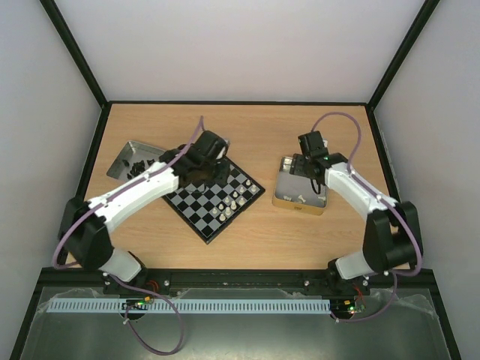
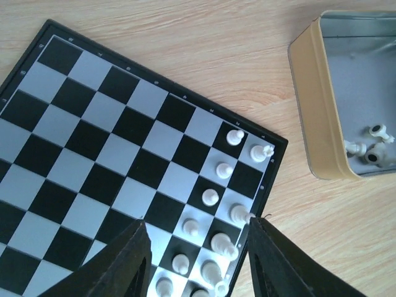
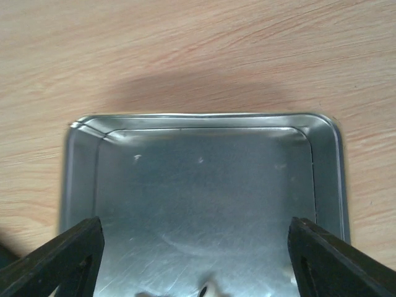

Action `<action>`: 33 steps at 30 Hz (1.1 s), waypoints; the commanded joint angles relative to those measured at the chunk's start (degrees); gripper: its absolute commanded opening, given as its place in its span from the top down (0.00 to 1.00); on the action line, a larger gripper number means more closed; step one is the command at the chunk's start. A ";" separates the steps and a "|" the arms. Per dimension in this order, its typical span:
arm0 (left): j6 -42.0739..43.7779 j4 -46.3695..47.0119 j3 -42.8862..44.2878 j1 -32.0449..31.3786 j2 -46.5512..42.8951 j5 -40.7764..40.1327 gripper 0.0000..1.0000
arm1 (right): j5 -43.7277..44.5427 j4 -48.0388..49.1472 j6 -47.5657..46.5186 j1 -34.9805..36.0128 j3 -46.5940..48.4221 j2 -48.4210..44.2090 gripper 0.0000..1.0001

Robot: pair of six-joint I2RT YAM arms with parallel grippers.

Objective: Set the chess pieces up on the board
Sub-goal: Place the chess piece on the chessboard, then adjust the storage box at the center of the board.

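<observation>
The board lies at an angle at mid-table, with black and light grey checks. Several white chess pieces stand in two rows along its right edge; they show in the left wrist view too. My left gripper hovers over the board, open and empty, its jaws spread above those rows. My right gripper is open and empty over a gold-sided metal tray. In the right wrist view the jaws span the tray floor. A few white pieces lie in that tray.
A second shallow metal tray with dark pieces sits at the back left, partly behind my left arm. Black frame posts and white walls close in the wooden table on three sides.
</observation>
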 commanded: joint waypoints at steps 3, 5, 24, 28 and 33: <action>0.86 5.17 -8.41 3.05 -10.95 4.87 0.52 | 7.29 -5.62 -10.41 0.04 9.26 12.11 0.16; 2.30 3.69 -8.87 3.39 -12.63 4.10 0.49 | 9.42 -5.96 -12.66 0.05 12.24 15.70 0.15; 5.35 2.38 -9.72 4.77 -15.67 3.03 0.48 | 3.08 -7.40 -23.93 -3.23 22.08 29.83 0.38; 5.32 2.60 -9.51 4.83 -15.36 3.38 0.48 | 3.77 -6.92 -23.12 -4.73 21.25 29.44 0.54; 5.11 2.70 -9.15 4.86 -14.84 4.05 0.48 | 6.36 -6.24 -20.50 -5.46 19.96 27.93 0.64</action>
